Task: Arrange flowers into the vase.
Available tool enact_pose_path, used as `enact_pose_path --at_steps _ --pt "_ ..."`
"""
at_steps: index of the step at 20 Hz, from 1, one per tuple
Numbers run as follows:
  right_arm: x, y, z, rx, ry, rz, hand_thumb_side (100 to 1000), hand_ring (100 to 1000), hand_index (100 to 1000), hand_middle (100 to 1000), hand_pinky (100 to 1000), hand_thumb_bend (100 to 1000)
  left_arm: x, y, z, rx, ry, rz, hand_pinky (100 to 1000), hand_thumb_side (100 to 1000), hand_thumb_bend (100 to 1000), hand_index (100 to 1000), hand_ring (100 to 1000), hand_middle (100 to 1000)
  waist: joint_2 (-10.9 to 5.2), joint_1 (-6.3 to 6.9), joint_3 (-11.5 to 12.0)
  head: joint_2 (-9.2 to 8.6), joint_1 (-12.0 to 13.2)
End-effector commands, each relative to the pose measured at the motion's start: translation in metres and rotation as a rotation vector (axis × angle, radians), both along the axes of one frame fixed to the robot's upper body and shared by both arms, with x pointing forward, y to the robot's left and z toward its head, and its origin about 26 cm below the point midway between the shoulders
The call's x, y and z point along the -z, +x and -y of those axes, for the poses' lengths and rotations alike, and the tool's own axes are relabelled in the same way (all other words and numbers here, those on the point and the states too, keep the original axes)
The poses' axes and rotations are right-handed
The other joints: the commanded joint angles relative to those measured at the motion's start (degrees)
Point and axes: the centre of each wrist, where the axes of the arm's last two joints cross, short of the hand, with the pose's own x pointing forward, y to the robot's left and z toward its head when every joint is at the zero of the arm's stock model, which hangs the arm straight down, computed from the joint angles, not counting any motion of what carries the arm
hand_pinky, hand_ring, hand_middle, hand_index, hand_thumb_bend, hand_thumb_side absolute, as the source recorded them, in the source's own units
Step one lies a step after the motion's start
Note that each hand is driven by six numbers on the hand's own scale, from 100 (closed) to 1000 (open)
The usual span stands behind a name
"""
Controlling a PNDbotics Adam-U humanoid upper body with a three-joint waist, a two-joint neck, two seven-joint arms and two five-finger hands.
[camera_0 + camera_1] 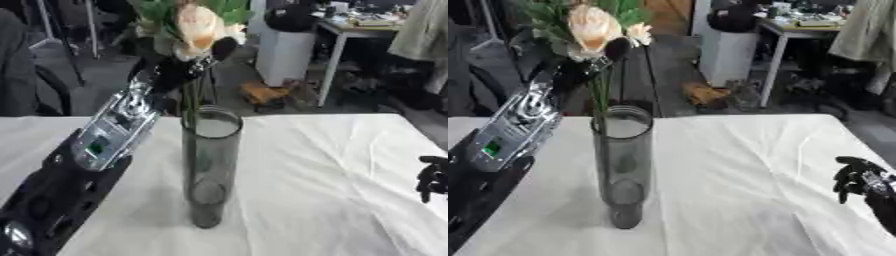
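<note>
Tall smoky glass vase [210, 167] upright on the bench [324, 175], near the middle of the white cloth [745, 190], slightly left of centre. Green stems [189, 102] entering its mouth on the left side of the rim, running down inside the glass. Above the rim, a bunch of artificial flowers [197, 25]: one large peach-and-cream bloom, a smaller pale bloom beside it, green leaves [544, 12] fanning out behind.

Left hand [179, 70] raised above and just left of the vase mouth, dark fingers curled round the stems right under the blooms, thumb [224, 48] pressed against the side of the bunch. Black and silver left forearm [109, 130] slanting up from the lower left corner, passing close beside the vase.

Right hand [859, 180] low at the right edge, well apart from the vase, fingers hanging curled, holding nothing, just over the cloth.

Creases running across the cloth to the right of the vase.
</note>
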Motion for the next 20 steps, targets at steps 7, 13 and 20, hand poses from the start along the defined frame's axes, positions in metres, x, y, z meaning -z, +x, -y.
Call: enact_pose_path --at_steps 7,13,20 --pt "-0.014 0.005 0.005 -0.053 -0.058 0.077 743 475 802 513 318 100 -0.008 -0.007 0.006 -0.001 -0.068 0.060 100 670 1000 312 100 100 -0.32 -0.40 -0.38 -0.62 0.47" --pt "-0.013 0.005 0.004 -0.056 -0.056 0.077 743 475 802 513 318 100 -0.002 -0.009 0.009 -0.006 -0.070 0.071 100 683 1000 316 100 100 -0.20 -0.52 -0.74 -0.66 0.77" --pt "-0.013 0.005 0.004 -0.055 -0.055 0.075 744 475 802 512 318 100 0.001 -0.010 0.004 -0.031 -0.005 0.112 100 723 1000 380 201 100 -0.13 -0.46 -0.84 -0.66 0.80"
